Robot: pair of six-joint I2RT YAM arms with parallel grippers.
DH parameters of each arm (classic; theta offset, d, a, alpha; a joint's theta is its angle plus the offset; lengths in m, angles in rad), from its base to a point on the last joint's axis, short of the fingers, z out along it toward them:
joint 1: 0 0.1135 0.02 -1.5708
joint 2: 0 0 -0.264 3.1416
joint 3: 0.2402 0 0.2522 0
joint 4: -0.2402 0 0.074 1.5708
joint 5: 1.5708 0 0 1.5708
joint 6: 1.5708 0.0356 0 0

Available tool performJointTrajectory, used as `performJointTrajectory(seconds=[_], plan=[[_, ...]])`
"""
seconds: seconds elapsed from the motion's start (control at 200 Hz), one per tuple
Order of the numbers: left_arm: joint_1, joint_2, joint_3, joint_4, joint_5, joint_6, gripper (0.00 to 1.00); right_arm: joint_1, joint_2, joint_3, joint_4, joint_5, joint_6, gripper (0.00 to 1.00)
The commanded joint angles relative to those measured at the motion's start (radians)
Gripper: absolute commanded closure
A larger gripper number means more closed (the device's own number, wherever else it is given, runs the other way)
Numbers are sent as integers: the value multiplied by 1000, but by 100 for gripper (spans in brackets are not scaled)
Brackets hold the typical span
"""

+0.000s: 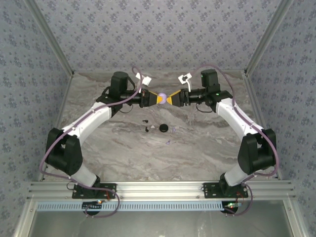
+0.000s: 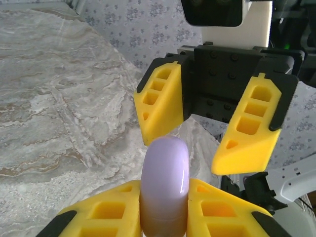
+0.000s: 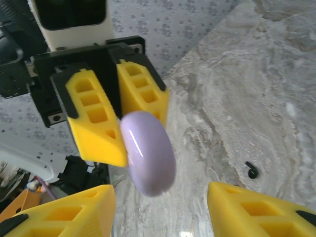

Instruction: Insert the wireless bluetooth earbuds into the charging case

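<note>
My left gripper (image 2: 164,217) clamps the lilac charging case (image 2: 165,168); the right gripper (image 3: 160,210) stands open, empty. Next, I judge: prise it open.

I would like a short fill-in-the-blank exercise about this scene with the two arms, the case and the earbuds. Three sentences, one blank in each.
1. The left gripper is shut on the lavender ___.
2. The right gripper, facing it, has its fingers ___ and holds nothing.
3. The two black earbuds lie on the ___, touched by neither gripper.

Missing words: charging case; open; table.
</note>
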Motion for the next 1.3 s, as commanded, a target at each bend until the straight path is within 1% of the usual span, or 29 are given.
performJointTrajectory(seconds=[0.0,0.3,0.49,0.56,0.75,0.865,0.999,1.034,1.094,1.139,1.234,1.299], plan=[[-4,-29,-2,9,40,37,79,5,-17,41,-63,-61,-49,46],[-20,-31,1,18,56,46,79,18,3,79,-133,-90,-101,50],[-26,-33,4,19,62,46,79,20,14,92,-142,-83,-104,51],[-28,-34,7,19,63,46,79,22,17,96,-145,-87,-104,54],[-37,-28,12,22,62,43,79,32,20,109,-169,-93,-126,56],[-39,-23,18,22,61,40,79,32,20,109,-174,-88,-129,60],[-42,-21,22,20,61,42,78,31,16,108,-168,-81,-126,71],[-41,-22,21,19,60,42,77,31,13,106,-165,-77,-122,72],[-41,-26,17,16,50,41,68,28,2,101,-152,-70,-113,73],[-42,-29,13,16,46,41,64,25,-6,96,-140,-69,-105,74],[-42,-33,4,16,37,39,57,17,-24,91,-124,-66,-91,74],[-43,-35,-1,23,34,34,55,16,-32,91,-117,-68,-86,75]])
